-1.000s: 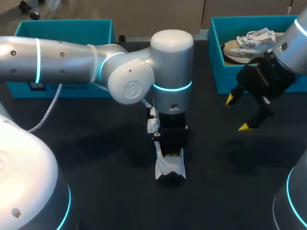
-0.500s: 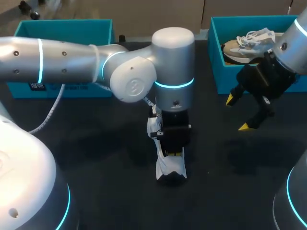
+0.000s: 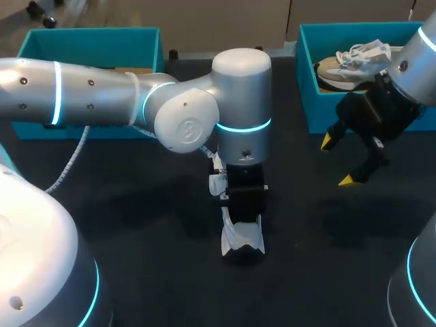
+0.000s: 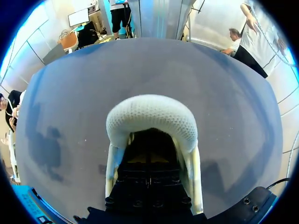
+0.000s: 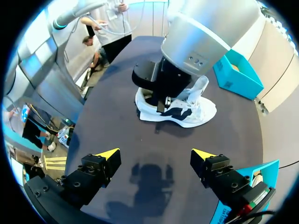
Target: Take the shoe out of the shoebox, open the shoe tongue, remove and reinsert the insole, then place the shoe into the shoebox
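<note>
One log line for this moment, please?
left pincer: inside white shoe | right pincer: open, empty | other shoe: in shoebox

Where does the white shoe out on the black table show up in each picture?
Head view: white shoe at the middle of the table, under the left tool.
Left wrist view: white shoe just ahead of and under that tool.
Right wrist view: white shoe ahead of the open right tool, across the table.
Shared landmark: the left tool on it.
</note>
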Tool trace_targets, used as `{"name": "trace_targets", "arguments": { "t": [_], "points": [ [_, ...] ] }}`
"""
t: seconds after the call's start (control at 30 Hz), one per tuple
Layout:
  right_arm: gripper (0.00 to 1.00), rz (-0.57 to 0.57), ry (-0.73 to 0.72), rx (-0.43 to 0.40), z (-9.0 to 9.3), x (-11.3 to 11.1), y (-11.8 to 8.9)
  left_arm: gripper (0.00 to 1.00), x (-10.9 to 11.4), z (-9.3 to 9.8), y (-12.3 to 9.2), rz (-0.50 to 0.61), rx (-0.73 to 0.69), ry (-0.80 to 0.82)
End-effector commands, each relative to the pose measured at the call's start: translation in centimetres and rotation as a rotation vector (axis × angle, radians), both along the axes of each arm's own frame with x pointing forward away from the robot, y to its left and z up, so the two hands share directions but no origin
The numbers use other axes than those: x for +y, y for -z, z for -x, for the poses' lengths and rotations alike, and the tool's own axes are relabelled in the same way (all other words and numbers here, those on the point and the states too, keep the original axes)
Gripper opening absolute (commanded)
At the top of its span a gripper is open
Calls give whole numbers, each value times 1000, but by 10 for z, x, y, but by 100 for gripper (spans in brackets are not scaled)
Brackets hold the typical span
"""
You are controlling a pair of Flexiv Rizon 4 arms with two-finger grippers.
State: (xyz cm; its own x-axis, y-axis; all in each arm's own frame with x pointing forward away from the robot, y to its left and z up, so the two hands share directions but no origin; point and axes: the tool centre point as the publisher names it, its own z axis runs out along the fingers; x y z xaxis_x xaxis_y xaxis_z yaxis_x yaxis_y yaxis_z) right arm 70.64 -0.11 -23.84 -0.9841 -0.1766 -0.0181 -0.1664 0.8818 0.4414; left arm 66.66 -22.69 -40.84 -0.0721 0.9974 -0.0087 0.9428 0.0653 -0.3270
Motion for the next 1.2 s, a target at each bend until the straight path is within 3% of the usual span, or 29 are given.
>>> {"name": "trace_targets", "arguments": {
  "t": [0.03,0.5,0.7,0.97,1.2],
  "points": [
    [100,3,0,-1,0,1,1,0,-4,-2,15,-16,-7,0],
    [100,3,0,-1,0,1,1,0,9,-31,-12,23,-76,-65],
    [100,3,0,-1,0,1,1,0,5,-51,-5,25,-153,-70],
    [100,3,0,-1,0,1,1,0,-1,-47,8,13,-189,-39],
    [100,3,0,-1,0,1,1,0,9,-46,-10,36,-280,-45]
  ]
}}
